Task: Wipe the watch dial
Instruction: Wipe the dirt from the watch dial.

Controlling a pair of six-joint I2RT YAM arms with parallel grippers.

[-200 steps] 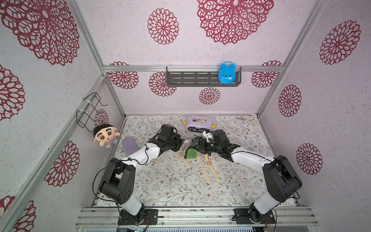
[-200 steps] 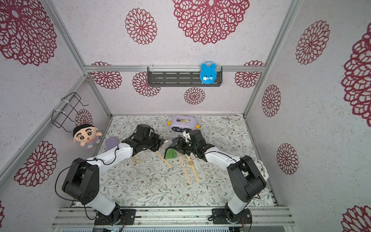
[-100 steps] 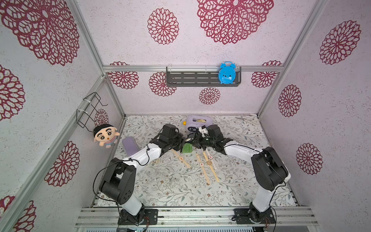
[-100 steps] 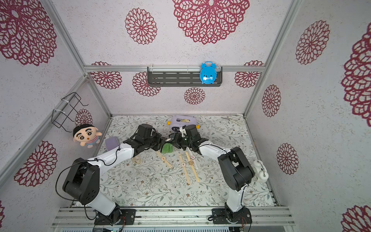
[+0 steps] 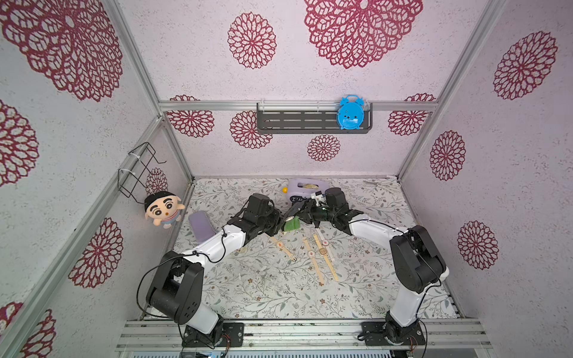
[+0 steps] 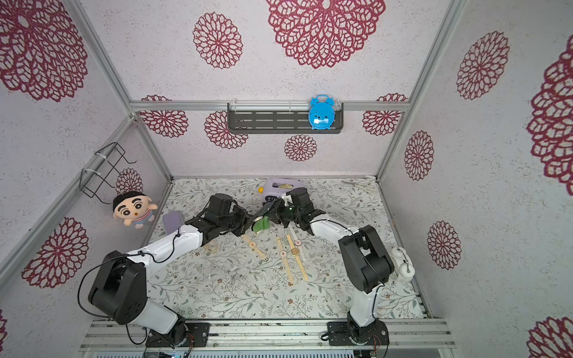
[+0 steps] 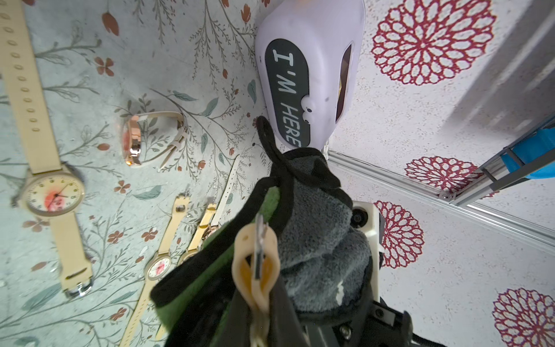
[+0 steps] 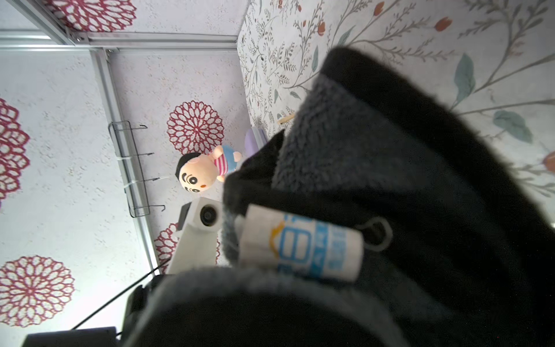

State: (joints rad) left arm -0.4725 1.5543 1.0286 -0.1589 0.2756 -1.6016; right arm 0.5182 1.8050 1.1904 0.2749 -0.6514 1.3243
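Observation:
My left gripper is shut on a beige watch. In the left wrist view its looped strap and buckle stick out past the jaws. My right gripper is shut on a grey and green cloth with a black edge. The cloth is pressed against the held watch, above the table, and hides its dial. The same cloth and its white label fill the right wrist view and hide those jaws.
Three beige watches lie flat below the grippers, one dial stained red, plus a rose-gold watch. A lilac tissue box stands behind. A purple pad, plush doll and wall shelf with blue clock are around.
The right arm swung in and carried the cloth up and back toward the left gripper, onto the held watch. The left arm has barely moved.

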